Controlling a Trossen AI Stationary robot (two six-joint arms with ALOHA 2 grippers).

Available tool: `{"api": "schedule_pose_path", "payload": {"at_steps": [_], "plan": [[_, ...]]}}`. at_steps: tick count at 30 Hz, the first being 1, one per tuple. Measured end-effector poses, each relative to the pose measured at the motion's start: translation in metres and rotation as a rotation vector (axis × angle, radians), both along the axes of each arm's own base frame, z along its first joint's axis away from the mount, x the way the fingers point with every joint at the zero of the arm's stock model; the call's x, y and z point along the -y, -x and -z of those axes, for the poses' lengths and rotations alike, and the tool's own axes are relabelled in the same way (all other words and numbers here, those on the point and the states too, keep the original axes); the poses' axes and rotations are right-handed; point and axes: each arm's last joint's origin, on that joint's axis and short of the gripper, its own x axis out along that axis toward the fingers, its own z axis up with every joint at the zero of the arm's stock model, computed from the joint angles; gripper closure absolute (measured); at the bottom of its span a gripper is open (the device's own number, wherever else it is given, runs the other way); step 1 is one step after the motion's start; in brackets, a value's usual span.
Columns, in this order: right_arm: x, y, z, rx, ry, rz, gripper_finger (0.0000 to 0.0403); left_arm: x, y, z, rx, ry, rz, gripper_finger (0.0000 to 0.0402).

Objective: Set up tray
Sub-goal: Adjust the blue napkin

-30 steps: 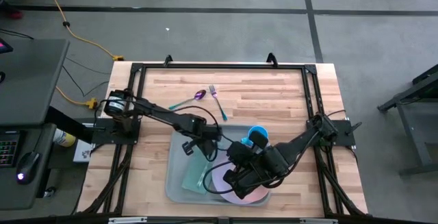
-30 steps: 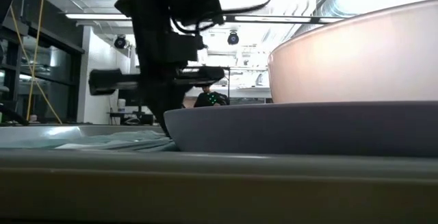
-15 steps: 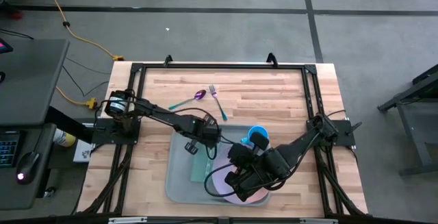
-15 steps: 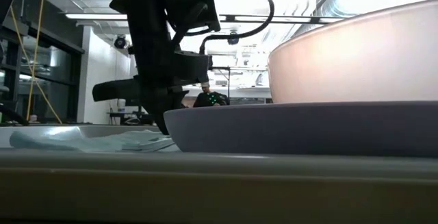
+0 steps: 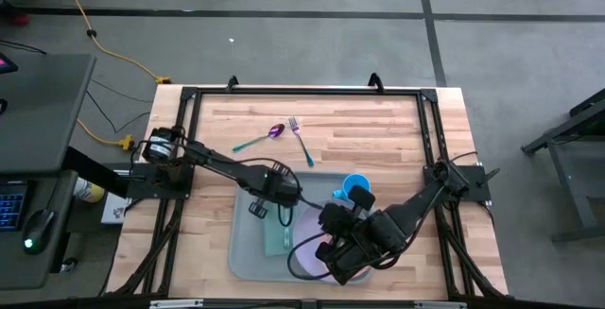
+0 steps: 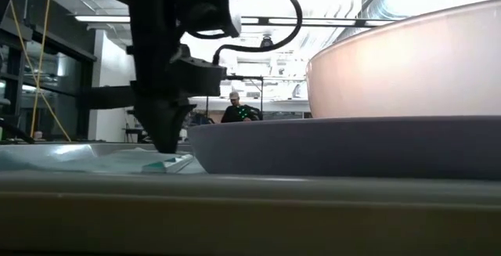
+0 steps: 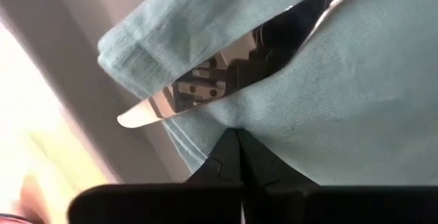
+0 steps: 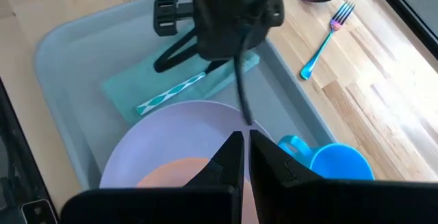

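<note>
The pale grey-green tray [image 5: 248, 252], long axis running left to right along the table's front edge, sits at the front centre directly beneath the nearer left gripper [image 5: 275, 198], whose fingers pinch the teal napkin [image 8: 179, 80], while the right gripper [image 5: 333, 255], fingers pressed together, hovers over the lavender plate [image 8: 171, 133].

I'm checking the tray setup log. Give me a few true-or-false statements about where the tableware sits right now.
1. The fork lies inside the tray. False: it lies on the wooden table, beside the spoon.
2. The knife lies on the teal napkin in the tray. True.
3. The lavender plate is on the bare table. False: it sits in the tray.
4. The left gripper is down at the napkin. True.
5. The blue cup stands beside the plate. True.
</note>
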Motion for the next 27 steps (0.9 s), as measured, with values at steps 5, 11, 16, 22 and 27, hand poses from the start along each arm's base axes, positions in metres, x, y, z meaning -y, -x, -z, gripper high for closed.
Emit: {"api": "schedule_pose_path", "payload": {"at_steps": [5, 11, 16, 22, 27], "plan": [[-0.002, 0.002, 0.000, 0.002, 0.005, -0.008, 0.0403, 0.016, 0.006, 0.000, -0.022, 0.001, 0.048, 0.0364], [-0.004, 0.003, 0.000, 0.002, 0.007, -0.017, 0.0403, 0.036, 0.015, 0.001, -0.055, -0.004, 0.102, 0.0391], [-0.006, 0.004, 0.000, -0.003, 0.007, -0.026, 0.0403, 0.044, 0.021, 0.001, -0.085, -0.018, 0.112, 0.0366], [-0.009, 0.006, 0.000, -0.004, 0.006, -0.034, 0.0403, 0.048, 0.026, 0.001, -0.122, -0.019, 0.133, 0.0360], [-0.009, 0.006, 0.000, -0.008, 0.011, -0.045, 0.0403, 0.049, 0.029, -0.002, -0.136, 0.000, 0.155, 0.0389]]}}
